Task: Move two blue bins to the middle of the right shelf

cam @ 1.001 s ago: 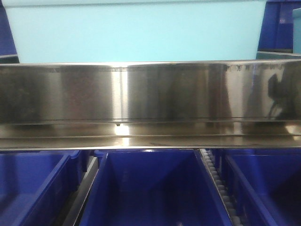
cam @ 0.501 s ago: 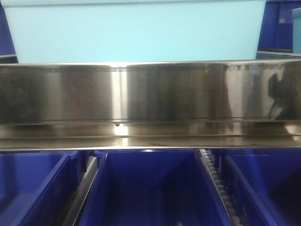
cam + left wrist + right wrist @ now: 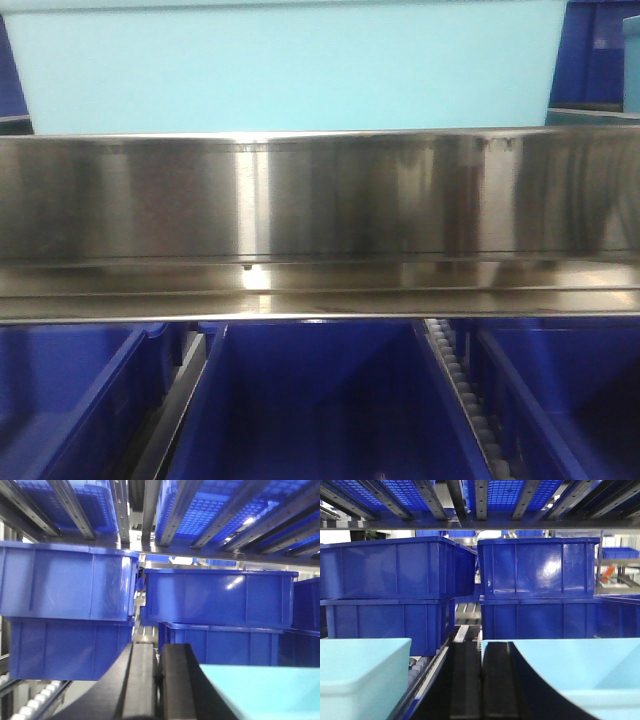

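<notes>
so the left pale bin (image 3: 360, 675) and right pale bin (image 3: 580, 670) sit side by side, dark blue crates (image 3: 395, 565) stacked far behind. The left gripper (image 3: 158, 652) and right gripper (image 3: 481, 647) are each at a bin wall, can't tell if they're pinching.

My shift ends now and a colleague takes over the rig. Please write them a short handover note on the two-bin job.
Left gripper: fingers look shut with nothing seen between them, beside the near bin.
Right gripper: the same, between that bin and the second bin.
Things: both bins sit side by side on a steel-fronted shelf, with dark crates behind and below.
Done: both bins appear to be on one shelf level.
Left: check that this is the right shelf's middle level, which these views cannot show. Then draw the arms out.
</notes>
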